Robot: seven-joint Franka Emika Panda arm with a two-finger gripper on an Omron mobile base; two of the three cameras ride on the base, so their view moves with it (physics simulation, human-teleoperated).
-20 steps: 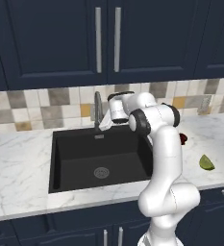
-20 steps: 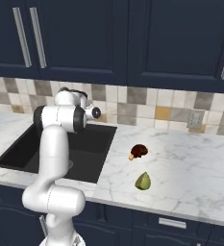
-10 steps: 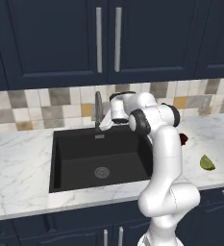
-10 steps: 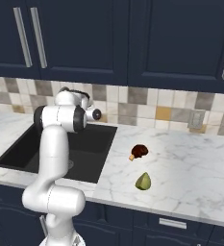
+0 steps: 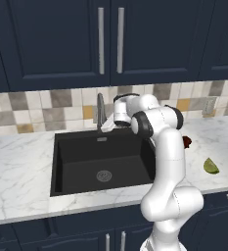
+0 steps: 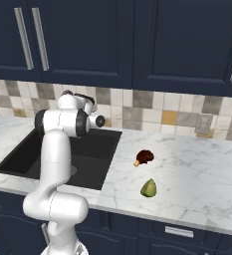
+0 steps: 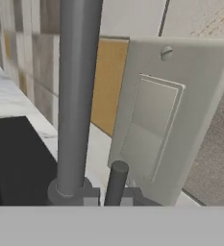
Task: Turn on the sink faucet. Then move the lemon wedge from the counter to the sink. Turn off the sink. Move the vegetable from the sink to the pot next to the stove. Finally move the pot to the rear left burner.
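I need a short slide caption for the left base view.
White arm reaches to the sink faucet behind the black sink; lemon wedge lies on the counter.

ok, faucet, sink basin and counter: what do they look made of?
Sink faucet: looks like brushed grey metal, going by its even matte grey with a soft highlight along the spout.
Sink: matte black, possibly composite or coated metal; no gloss shows, and the drain is grey.
Counter: white marble-look stone or laminate, with thin grey veins across a smooth surface.

White arm bent forward at elbow, wrist level, pincer (image 5: pixel 109 125) fingers apart, faucet handle between them
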